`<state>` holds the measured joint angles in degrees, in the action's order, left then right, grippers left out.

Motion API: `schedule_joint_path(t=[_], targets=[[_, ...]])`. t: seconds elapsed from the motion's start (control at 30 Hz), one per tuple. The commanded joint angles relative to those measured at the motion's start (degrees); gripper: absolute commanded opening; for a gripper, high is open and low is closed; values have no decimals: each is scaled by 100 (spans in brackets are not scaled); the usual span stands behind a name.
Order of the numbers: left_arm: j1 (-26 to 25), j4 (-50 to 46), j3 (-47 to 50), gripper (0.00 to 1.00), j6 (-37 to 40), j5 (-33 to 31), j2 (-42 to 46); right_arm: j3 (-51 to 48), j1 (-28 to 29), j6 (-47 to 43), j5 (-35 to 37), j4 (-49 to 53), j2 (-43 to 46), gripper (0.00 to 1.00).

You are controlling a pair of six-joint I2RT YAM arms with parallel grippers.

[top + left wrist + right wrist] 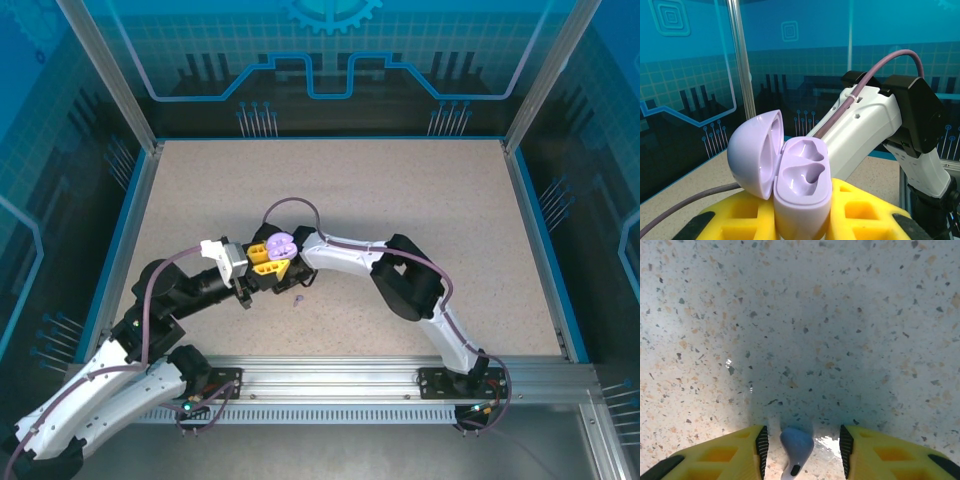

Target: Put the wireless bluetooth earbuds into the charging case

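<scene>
The lilac charging case [802, 175] stands upright with its lid swung open to the left, and both of its wells are empty. My left gripper [802, 212] is shut on the case's body, one yellow finger [735, 217] on each side. From above, the case [281, 246] hangs over the table's middle. A pale lilac earbud [796, 444] lies on the table between the pads of my right gripper [802, 445]. The jaws are open, with a gap on both sides of the earbud and the left pad [762, 445] nearer. A tiny lilac earbud [298, 298] lies just below both grippers.
My right arm's white wrist link [865, 120] crosses close behind the held case. The speckled table [400, 200] is ringed by a blue rim and glass walls. An aluminium rail [330, 375] runs along the near edge.
</scene>
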<state>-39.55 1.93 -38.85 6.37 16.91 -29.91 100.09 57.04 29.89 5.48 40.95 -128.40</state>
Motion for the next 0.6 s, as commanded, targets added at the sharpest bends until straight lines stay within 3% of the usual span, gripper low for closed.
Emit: schedule_joint_path(t=[0.0, 0.57], targets=[[-19, -43, -136, 8, -16, -27, 93, 113, 118, -62, 80, 271, -194, 42], [-21, -90, -122, 8, 31, -143, 94, 131, 224, -319, 373, 603, -330, 30]])
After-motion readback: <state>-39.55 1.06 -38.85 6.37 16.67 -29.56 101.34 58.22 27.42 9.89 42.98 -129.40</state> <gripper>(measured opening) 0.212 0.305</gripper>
